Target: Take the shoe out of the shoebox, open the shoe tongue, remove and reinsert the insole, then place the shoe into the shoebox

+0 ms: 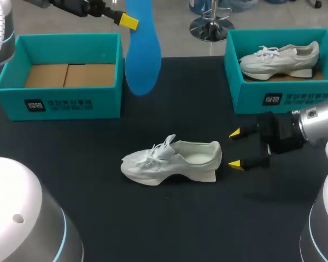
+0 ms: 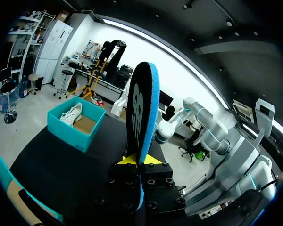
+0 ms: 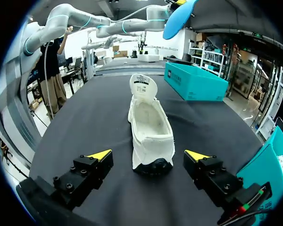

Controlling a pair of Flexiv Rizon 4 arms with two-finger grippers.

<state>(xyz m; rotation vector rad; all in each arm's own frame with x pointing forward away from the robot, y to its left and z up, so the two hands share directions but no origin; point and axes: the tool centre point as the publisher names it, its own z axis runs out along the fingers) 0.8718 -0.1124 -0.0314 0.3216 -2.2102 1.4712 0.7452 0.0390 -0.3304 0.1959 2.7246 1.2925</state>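
My left jaws pinch the blue insole point(image 1: 142, 54) by one side edge, high beside the empty shoebox point(image 1: 71, 103). Thin grip, so it could twist or drop. On the counter point(image 1: 98, 213) sits the white shoe point(image 1: 172, 161). My right jaws are wide behind the heel, not touching. Unbraced, so reinsertion may shove it.

The shoe point(image 1: 172, 161) sits mid-table point(image 1: 98, 207) with bare black cloth all round it. The right gripper point(image 1: 236, 148), fingers spread, faces the heel across a short open stretch. The left box point(image 1: 65, 101) and right box point(image 1: 284, 98) wall off the far edge. The gap between them is open at table level, but the insole point(image 1: 142, 54), pinched in the left gripper point(image 1: 129, 22), hangs above it. A second shoe point(image 1: 279, 59) fills the right box.
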